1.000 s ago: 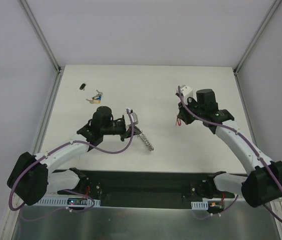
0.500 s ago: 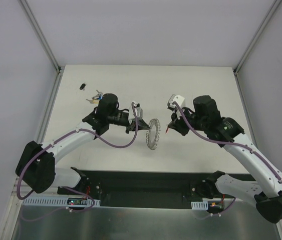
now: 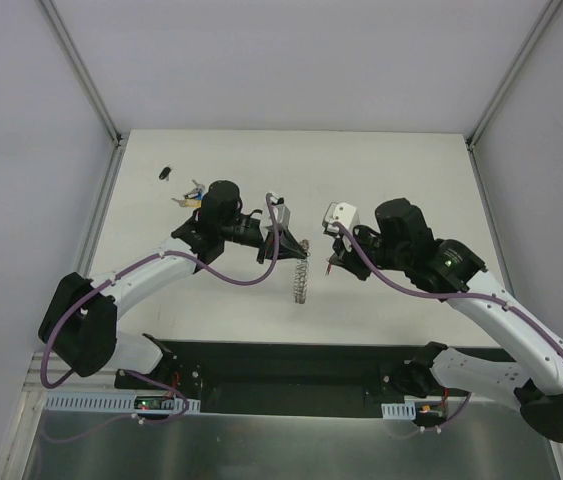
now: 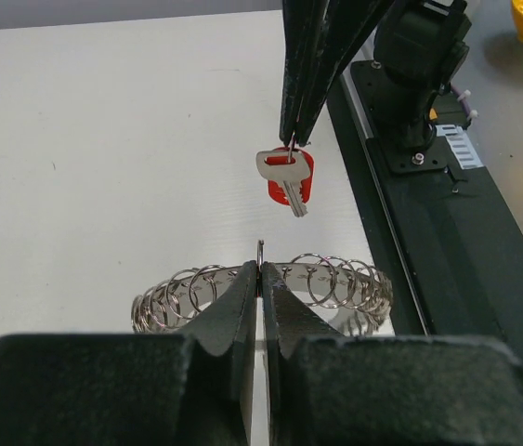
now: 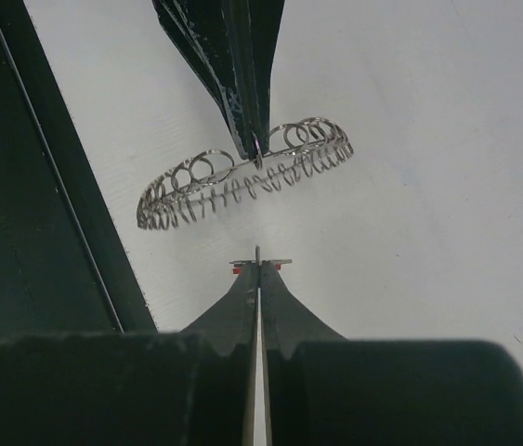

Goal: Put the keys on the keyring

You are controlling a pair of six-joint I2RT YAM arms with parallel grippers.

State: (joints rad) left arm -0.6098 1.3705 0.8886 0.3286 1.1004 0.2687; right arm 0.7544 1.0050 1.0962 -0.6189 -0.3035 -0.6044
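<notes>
Above the white table (image 3: 411, 170), the left gripper (image 4: 261, 274) is pinched tight on the top edge of the keyring (image 4: 335, 283) — the coiled ring hangs from it mid-table. Facing it, just apart, the right gripper (image 5: 258, 269) is clamped on the red-tagged key (image 4: 287, 178), dangling it — other keys (image 3: 193, 192) lie far left.

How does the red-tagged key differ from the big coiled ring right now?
The key is small and flat with a red tag; the keyring is far larger, a band of wire coils. The key hangs from the right gripper; the keyring is pinched by the left gripper. Both are silvery metal, each in a shut gripper.
</notes>
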